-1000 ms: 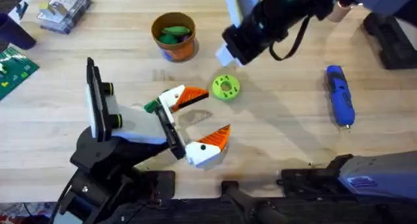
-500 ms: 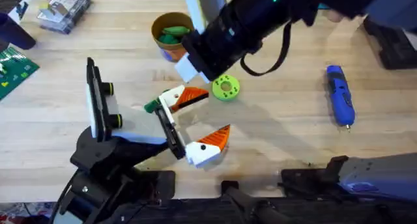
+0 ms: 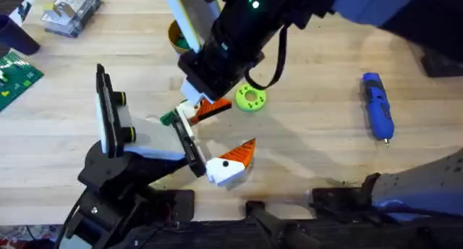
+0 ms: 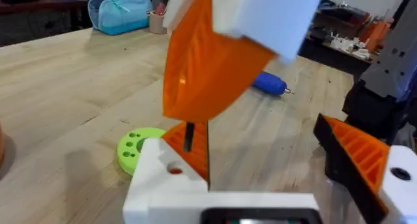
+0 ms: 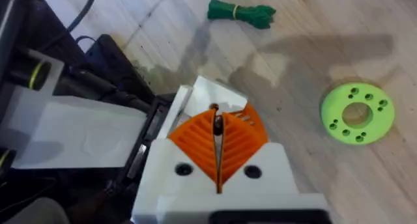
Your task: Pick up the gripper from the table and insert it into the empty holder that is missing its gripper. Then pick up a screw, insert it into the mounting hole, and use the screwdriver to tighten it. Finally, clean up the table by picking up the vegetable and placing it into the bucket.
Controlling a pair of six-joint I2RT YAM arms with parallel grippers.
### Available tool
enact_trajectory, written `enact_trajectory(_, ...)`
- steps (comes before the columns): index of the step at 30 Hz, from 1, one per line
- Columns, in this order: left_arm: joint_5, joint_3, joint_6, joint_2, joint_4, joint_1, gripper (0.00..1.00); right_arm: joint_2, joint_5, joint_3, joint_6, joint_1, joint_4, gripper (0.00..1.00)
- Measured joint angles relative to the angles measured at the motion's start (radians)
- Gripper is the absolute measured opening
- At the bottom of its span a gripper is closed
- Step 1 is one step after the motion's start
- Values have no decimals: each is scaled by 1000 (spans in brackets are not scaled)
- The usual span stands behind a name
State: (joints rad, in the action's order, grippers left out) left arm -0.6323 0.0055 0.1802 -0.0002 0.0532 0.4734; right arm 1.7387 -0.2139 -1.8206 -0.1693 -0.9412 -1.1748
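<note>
The gripper, a white finger with an orange wedge, sits at the far end of the black rail of the holder. Its mounting hole faces up. The holder is my left arm's mount. My left gripper is open, its two fingers wide apart. My right gripper hangs just above the seated finger, pads shut on a small black screw. The blue screwdriver lies at the right. The orange bucket peeks out behind the right arm. A green vegetable bunch lies on bare wood.
A green disc with holes rests right of the holder. The upright black plate stands at the left. A clear plastic box and a green circuit board sit at the far left. Bare wood lies between disc and screwdriver.
My right arm has swept left and nearer, from beside the bucket to over the gripper in the holder, and now covers most of the bucket. The left arm has not moved.
</note>
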Motion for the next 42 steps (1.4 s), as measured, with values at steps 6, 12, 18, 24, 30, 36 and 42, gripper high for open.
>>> enact_trajectory(6, 0, 0, 0, 0, 0, 0, 990, 1, 27, -2, 36, -19, 8, 6)
enact_trajectory(12, 0, 0, 0, 0, 0, 0, 990, 1, 31, -2, 43, -21, 27, 6)
enact_trajectory(18, 0, 0, 0, 0, 0, 0, 990, 5, 33, -2, 43, -21, 26, 6)
enact_trajectory(24, 0, 0, 7, 0, 1, 0, 990, 25, 33, -3, 43, -21, 29, 6)
enact_trajectory(30, 0, 0, 11, 0, 0, 0, 990, 31, 33, -8, 44, -26, 27, 6)
enact_trajectory(36, 0, 0, 11, 0, 0, 0, 990, 37, 10, -8, 60, -30, 17, 6)
enact_trajectory(42, 0, 0, 12, 0, 0, 0, 990, 37, 11, -9, 66, -30, 8, 6)
